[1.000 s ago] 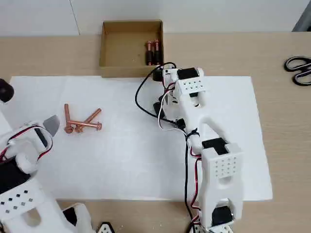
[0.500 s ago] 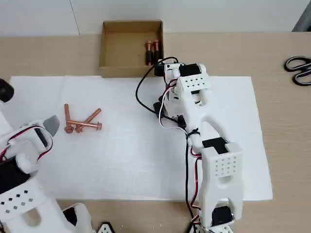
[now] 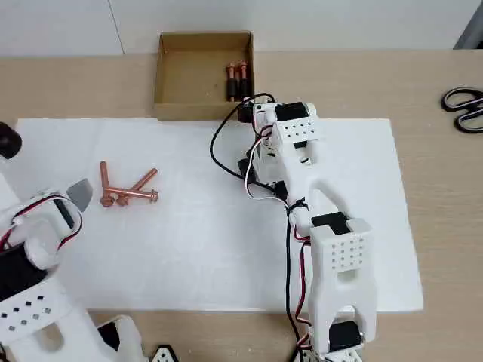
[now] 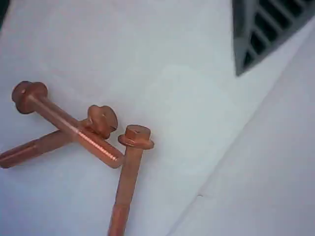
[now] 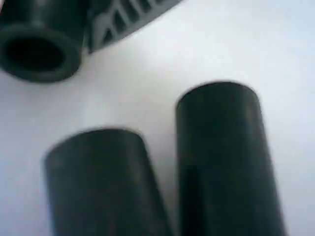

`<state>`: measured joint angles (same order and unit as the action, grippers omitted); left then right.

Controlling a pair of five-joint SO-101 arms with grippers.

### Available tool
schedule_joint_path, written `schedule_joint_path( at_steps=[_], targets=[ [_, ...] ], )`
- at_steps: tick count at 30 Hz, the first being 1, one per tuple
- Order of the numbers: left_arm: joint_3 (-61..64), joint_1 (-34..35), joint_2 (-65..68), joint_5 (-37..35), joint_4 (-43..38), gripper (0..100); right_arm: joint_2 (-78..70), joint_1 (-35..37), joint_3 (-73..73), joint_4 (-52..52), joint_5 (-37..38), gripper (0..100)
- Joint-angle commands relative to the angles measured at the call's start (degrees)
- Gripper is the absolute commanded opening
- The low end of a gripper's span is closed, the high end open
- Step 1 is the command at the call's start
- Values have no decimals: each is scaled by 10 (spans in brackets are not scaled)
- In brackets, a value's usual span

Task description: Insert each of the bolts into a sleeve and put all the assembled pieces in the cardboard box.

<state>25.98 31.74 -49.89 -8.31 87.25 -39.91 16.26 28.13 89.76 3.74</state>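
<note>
Three copper bolts [image 3: 127, 188] lie crossed on the white mat [image 3: 189, 249] at the left; the left wrist view looks down on these bolts [image 4: 74, 132]. My left gripper [image 3: 79, 194] hangs just left of them, holding nothing. The cardboard box [image 3: 189, 75] at the back holds two assembled pieces [image 3: 238, 81]. My right arm's wrist [image 3: 293, 130] hovers low near the box's front right corner and covers its gripper. Below it lie two black sleeves [image 5: 221, 157] side by side, and a third sleeve [image 5: 37, 49] shows its hollow end beside a grey gripper part [image 5: 128, 17].
Scissors [image 3: 464, 109] lie on the bare wood at the far right. Black and white cables [image 3: 226, 162] loop left of the right arm over the mat. The mat between the bolts and the right arm is free.
The right arm's wrist shifted slightly away from the box and came back to about where it was. The left arm and the bolts have not moved.
</note>
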Motion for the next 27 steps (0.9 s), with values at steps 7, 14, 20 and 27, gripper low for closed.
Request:
schedule_joint_path(
  at_steps=[7,14,20,27],
  targets=[
    [-18,-5,-4,36,11,302,5,-2,21,17,27,19],
    [-20,-20,-3,57,20,302,89,-11,55,56,25,4],
    [-20,-55,90,97,39,302,159,-20,42,58,27,4],
    [-126,-90,317,97,-3,302,169,-38,16,59,27,4]
  ],
)
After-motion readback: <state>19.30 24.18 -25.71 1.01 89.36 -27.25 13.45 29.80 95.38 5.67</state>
